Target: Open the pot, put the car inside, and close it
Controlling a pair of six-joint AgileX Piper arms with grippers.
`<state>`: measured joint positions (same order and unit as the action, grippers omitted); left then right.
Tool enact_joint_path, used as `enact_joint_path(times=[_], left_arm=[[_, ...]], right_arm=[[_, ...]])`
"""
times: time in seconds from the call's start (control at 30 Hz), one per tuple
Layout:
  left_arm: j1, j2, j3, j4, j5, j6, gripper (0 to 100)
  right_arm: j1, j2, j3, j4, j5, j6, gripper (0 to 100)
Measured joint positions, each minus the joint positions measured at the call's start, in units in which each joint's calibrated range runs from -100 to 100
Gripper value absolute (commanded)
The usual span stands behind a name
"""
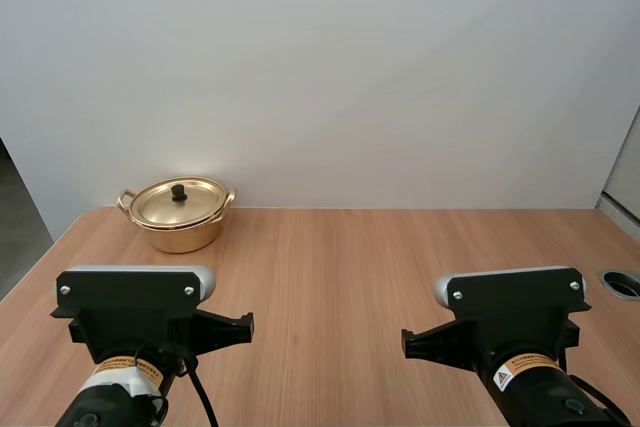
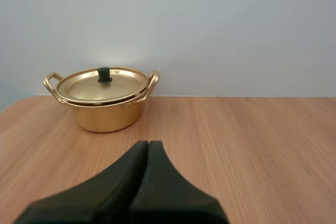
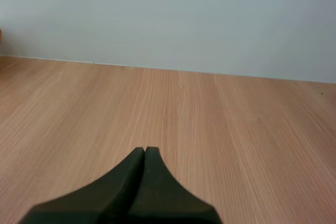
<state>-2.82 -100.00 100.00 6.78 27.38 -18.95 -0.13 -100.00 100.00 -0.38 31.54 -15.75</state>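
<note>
1. My left gripper (image 2: 148, 143) is closed on nothing. Its two black fingers (image 2: 126, 182) lie pressed together as one dark wedge, well above the wooden table (image 2: 247, 150).
2. The pot (image 2: 105, 114), gold-coloured, stands upright on the table ahead of my left fingertips and a little to their left, well apart from them.
3. Its lid (image 2: 102, 86) sits on it, with a dark knob (image 2: 104, 74) at the lid's middle. A loop handle (image 2: 51, 82) sticks out on each side of the pot.
4. Just behind the pot, farther from my left fingers, rises a plain pale wall (image 2: 220, 24).
5. My right gripper (image 3: 145, 149) is likewise closed and holds nothing, its fingers (image 3: 121, 187) meeting along one seam down to the tips.
6. Ahead of my right fingertips the table's wood grain runs to the foot of the wall.
7. In the high view the pot stands forward of my left arm, near the table's far edge, and well off to the left of my right arm.
</note>
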Motion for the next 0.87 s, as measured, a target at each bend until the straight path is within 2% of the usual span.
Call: enact_joint_path(times=[0.87], left_arm=[[0.0, 0.0, 0.0, 0.0, 0.0, 0.0, 0]], right_arm=[[0.0, 0.0, 0.0, 0.4, 0.0, 0.0, 0]])
